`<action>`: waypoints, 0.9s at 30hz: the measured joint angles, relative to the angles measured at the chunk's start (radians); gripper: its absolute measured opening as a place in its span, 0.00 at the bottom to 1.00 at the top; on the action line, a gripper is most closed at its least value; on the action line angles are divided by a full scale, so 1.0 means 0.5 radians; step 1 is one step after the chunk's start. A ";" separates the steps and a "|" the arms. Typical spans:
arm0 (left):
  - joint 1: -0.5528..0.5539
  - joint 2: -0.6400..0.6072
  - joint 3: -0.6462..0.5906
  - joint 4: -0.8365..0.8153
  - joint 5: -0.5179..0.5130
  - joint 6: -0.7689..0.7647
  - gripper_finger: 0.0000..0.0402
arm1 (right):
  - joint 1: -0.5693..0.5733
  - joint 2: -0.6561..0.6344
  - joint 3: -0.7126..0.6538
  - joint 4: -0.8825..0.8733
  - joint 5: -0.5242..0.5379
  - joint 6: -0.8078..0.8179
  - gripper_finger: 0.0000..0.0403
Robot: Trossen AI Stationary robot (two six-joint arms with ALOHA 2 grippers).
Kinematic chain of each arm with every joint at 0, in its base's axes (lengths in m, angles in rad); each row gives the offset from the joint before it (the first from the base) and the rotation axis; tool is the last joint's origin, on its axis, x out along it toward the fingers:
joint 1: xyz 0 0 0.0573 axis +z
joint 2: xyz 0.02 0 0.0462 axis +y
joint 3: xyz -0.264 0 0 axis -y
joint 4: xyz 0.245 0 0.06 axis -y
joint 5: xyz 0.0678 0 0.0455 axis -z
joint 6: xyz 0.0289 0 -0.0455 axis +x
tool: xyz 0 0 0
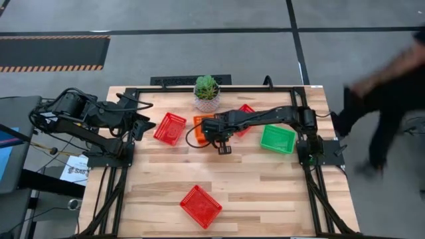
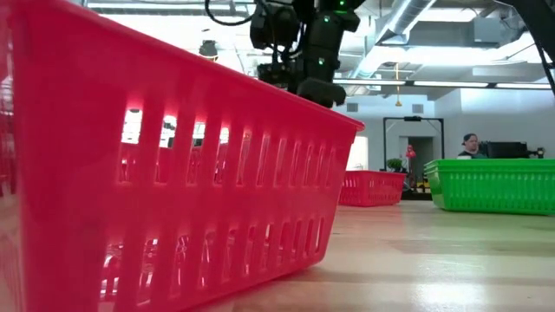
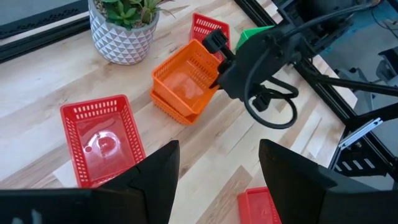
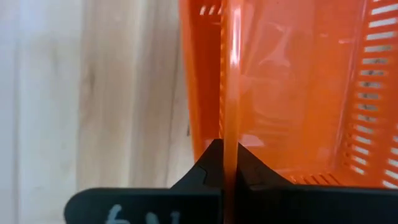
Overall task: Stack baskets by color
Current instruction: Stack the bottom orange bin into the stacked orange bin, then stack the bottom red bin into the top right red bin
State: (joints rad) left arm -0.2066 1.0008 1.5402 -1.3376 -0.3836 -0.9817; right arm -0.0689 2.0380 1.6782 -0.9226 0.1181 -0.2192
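Note:
Two orange baskets show in the left wrist view. The upper one (image 3: 186, 78) sits skewed and tilted over the lower one (image 3: 174, 109), which stands on the table. My right gripper (image 3: 216, 76) (image 1: 218, 138) is shut on the upper basket. Red baskets stand at the left of the orange ones (image 1: 170, 128), behind my right arm (image 1: 247, 111) and near the front edge (image 1: 200, 206). A green basket (image 1: 277, 139) stands on the right. My left gripper (image 3: 217, 186) (image 1: 141, 126) hovers open at the left, holding nothing. My right gripper pinches the upper orange basket's side wall at its rim (image 4: 229, 149), one finger inside the basket and one outside. The fingers come steeply from above and lie across the rim. The basket is tilted, its held side raised, its other side over the lower orange basket.
A potted plant (image 1: 206, 93) stands at the far edge, just behind the orange baskets. A black frame (image 1: 292, 88) runs around the tabletop. A person (image 1: 392, 86) moves on the floor to the table's right. Bare wood lies in the table's middle (image 1: 252, 179).

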 joint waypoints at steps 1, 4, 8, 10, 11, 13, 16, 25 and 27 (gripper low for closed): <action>0.000 0.000 0.000 0.000 0.000 0.000 0.52 | 0.000 0.000 -0.011 -0.003 0.001 -0.002 0.03; 0.001 0.000 0.000 0.000 -0.001 0.000 0.52 | -0.008 0.000 -0.032 -0.009 0.000 -0.061 0.02; 0.001 0.000 0.000 0.000 -0.002 0.001 0.52 | -0.010 0.000 -0.036 -0.005 0.000 -0.105 0.04; 0.000 0.000 0.000 0.000 -0.003 0.001 0.52 | -0.011 0.000 -0.036 -0.003 -0.007 -0.105 0.08; 0.000 0.000 0.000 0.000 -0.003 0.001 0.52 | -0.011 0.000 -0.036 -0.003 -0.018 -0.107 0.09; 0.000 0.000 0.000 0.000 -0.005 0.001 0.52 | -0.010 0.000 -0.036 -0.004 -0.028 -0.111 0.13; 0.001 0.000 0.000 0.000 -0.005 0.002 0.52 | -0.009 0.000 -0.036 -0.009 -0.066 -0.110 0.18; 0.000 0.000 0.000 -0.038 -0.004 0.002 0.52 | -0.014 -0.014 -0.033 -0.032 -0.089 -0.101 0.38; 0.001 -0.001 -0.005 -0.040 0.002 0.002 0.52 | -0.014 -0.050 -0.015 -0.063 -0.089 -0.080 0.42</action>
State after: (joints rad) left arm -0.2062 1.0003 1.5378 -1.3575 -0.3824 -0.9809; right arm -0.0761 2.0132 1.6709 -0.9539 0.0734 -0.2593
